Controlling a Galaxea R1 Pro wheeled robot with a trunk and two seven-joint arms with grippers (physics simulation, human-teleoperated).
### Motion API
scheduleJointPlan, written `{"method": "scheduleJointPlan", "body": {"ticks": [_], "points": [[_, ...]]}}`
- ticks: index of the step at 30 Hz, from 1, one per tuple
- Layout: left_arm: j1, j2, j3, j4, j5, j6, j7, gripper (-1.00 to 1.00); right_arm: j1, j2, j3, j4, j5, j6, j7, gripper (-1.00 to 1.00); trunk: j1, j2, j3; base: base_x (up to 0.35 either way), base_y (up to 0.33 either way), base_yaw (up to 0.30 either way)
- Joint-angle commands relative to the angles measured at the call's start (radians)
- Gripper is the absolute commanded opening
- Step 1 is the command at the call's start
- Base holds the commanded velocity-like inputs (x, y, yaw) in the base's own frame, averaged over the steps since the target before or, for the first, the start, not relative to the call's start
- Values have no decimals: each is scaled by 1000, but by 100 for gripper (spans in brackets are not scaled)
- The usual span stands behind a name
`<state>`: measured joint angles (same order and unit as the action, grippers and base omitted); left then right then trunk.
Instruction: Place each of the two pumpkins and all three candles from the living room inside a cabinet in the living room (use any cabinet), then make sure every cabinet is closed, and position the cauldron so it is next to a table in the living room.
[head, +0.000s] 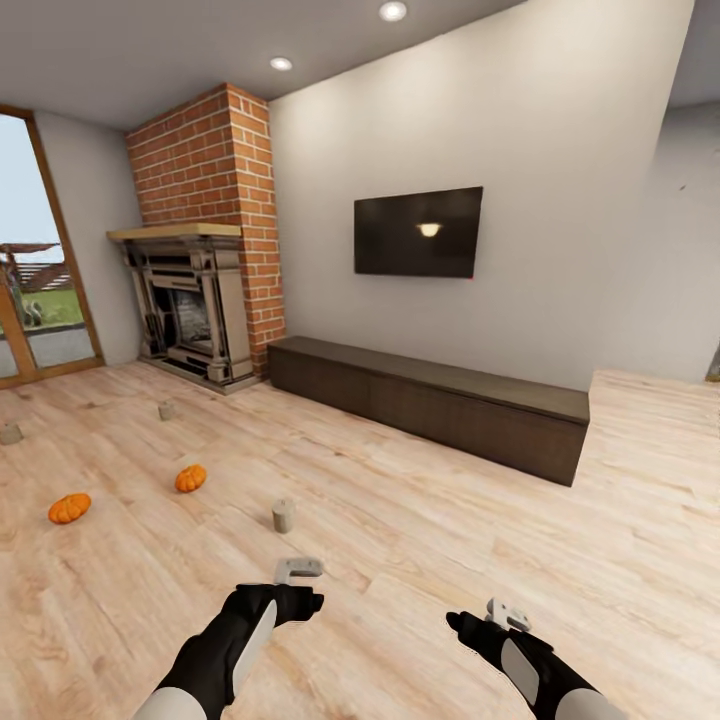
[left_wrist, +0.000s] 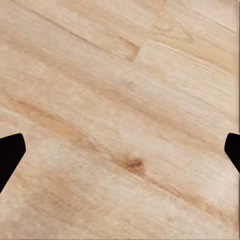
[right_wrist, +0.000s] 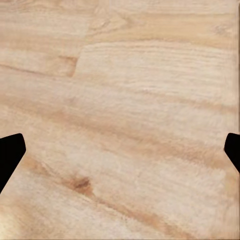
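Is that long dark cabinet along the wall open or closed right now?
Closed. The cabinet shows flat, flush dark fronts along its whole length, with nothing pulled out and no pale inside showing.

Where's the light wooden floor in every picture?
Head view: the light wooden plank floor spreads across the lower half, under the left gripper and right gripper.
Left wrist view: the floor lies beyond the black fingertips.
Right wrist view: the floor lies beyond the black fingertips.
Shared landmark: the plank seams.

A red brick fireplace (head: 205, 240) is seen; a black flat wall-mounted television (head: 418, 232) is hung to its right.
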<state>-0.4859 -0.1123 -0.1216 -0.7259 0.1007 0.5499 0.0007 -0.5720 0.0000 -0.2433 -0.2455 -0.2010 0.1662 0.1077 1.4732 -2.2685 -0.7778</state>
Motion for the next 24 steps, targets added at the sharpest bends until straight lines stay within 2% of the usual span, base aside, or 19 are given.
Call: {"method": "scheduleJointPlan", "body": {"ticks": [1, 8, 16, 24], "points": [[0, 0, -1, -2, 10, 5, 3, 100, 0, 0, -2, -2, -8, 5, 3, 100, 0, 0, -3, 292, -199, -15], [0, 1, -1, -2, 10, 5, -2, 100, 0, 0, -2, -2, -8, 4, 3, 100, 0, 0, -14, 311, -135, -3], [0, 1, -1, -2, 11, 5, -7, 100, 0, 0, -2, 2, -8, 4, 3, 100, 0, 0, -26, 342, -10, 0], [0, 1, 0, -3, 10, 5, -5, 100, 0, 0, -2, 6, -7, -14, 3, 100, 0, 0, -28, 315, 0, 0]]}}
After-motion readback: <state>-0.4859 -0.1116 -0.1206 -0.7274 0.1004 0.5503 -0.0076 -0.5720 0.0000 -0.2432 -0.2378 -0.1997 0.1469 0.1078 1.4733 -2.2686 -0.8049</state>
